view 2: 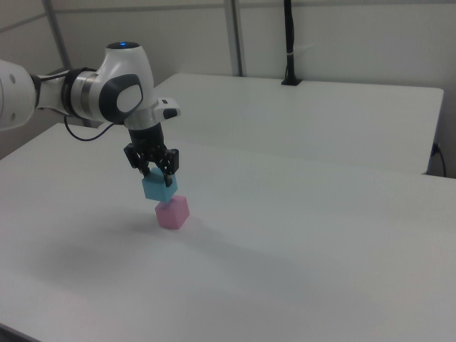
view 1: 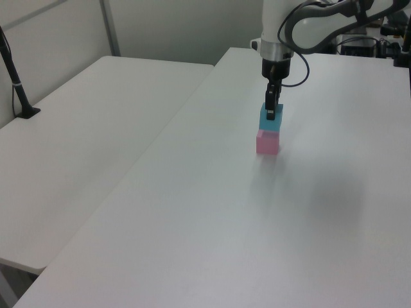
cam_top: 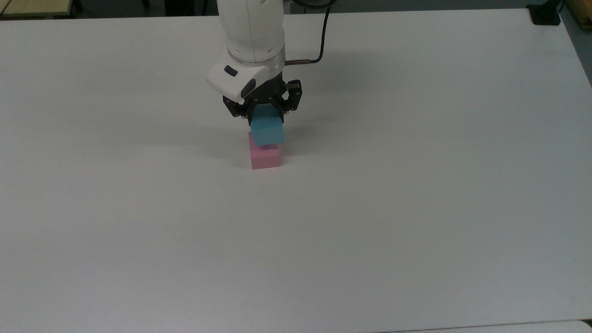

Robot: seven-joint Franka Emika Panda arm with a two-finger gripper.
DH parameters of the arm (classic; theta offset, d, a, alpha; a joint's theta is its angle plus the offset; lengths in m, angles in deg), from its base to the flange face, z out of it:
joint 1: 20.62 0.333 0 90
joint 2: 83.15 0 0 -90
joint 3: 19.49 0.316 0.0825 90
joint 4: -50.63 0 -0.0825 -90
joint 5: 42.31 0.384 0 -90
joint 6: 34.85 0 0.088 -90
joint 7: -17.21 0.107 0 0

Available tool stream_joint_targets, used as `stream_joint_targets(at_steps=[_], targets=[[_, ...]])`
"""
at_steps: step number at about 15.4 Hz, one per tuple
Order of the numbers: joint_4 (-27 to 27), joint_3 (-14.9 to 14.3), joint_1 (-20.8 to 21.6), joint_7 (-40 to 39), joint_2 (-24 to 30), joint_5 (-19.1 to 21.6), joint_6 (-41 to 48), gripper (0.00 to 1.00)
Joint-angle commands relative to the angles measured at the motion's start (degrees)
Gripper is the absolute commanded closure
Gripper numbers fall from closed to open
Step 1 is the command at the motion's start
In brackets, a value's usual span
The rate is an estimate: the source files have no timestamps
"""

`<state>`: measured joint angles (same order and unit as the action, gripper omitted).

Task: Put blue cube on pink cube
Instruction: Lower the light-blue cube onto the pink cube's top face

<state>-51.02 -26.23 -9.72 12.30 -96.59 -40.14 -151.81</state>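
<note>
Pincer (cam_top: 267,114) points straight down, fingers clamped on the blue cube (cam_top: 268,131). Blue cube hangs slightly tilted just above the pink cube (cam_top: 264,157), which rests on the table (cam_top: 416,185).

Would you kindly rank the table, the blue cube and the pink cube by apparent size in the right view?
1. The table, far the largest.
2 and 3. The blue cube and the pink cube look alike in size; I would not rank them.
</note>
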Motion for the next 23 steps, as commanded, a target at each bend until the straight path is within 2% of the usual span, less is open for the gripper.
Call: stream_joint_targets(at_steps=[1, 16, 17, 18, 20, 23], targets=[[-2.5, -0.6, 1.3, 2.0, 1.1, -1.4, -3.0, 0.7], [-3.6, -0.6, 1.2, 4.0, -0.3, -3.7, -5.9, 0.68], [-3.5, -0.6, 1.1, 5.0, -0.3, -3.7, -5.8, 0.51], [-3.4, -0.6, 1.1, 6.3, -0.3, -3.7, -5.8, 0.29], [-3.3, -0.6, 1.1, 7.2, -0.3, -3.8, -5.8, 0.0], [-3.2, -0.6, 1.1, 7.1, -0.3, -5.0, -5.7, 0.0]])
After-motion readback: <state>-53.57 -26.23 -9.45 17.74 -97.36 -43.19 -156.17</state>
